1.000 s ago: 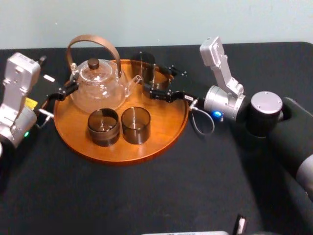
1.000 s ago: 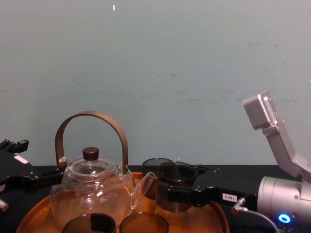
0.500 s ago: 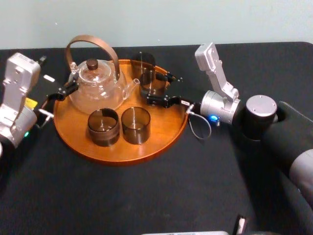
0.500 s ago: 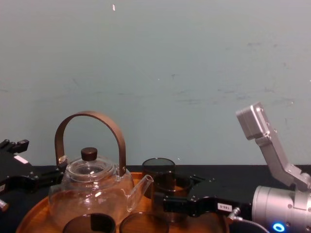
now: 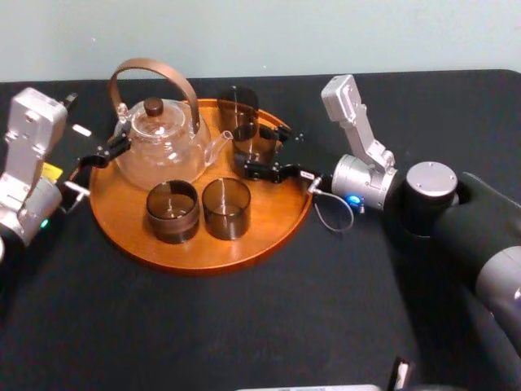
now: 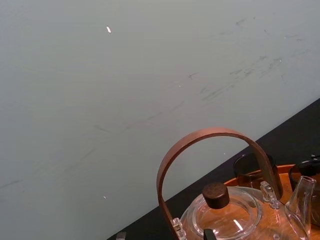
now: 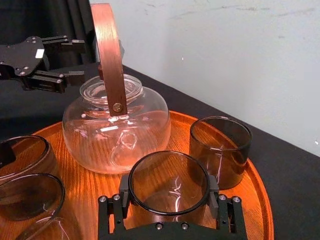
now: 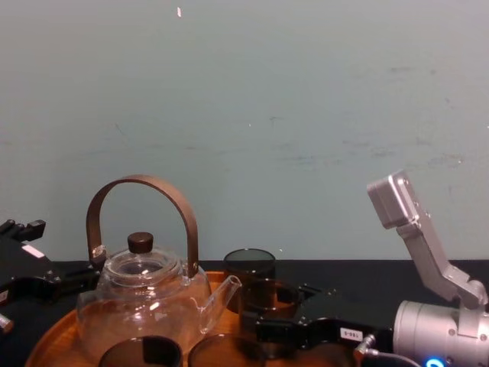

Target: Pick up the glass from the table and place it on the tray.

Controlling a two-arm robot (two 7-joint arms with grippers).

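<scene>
Glass lowered beside the teapot
The right gripper (image 5: pixel 256 151), clamped on the glass (image 5: pixel 250 143), has sunk lower and slid in toward the teapot (image 5: pixel 159 147). The glass has come just off the teapot's spout, its rim below the teapot's lid.

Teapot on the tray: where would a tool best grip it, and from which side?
Likely the top of its arched brown handle, from straight above: that band stands upright, clear of the lid knob. The round glass body is wide, with the left tool open beside it and the right tool shut on a glass by its spout.
</scene>
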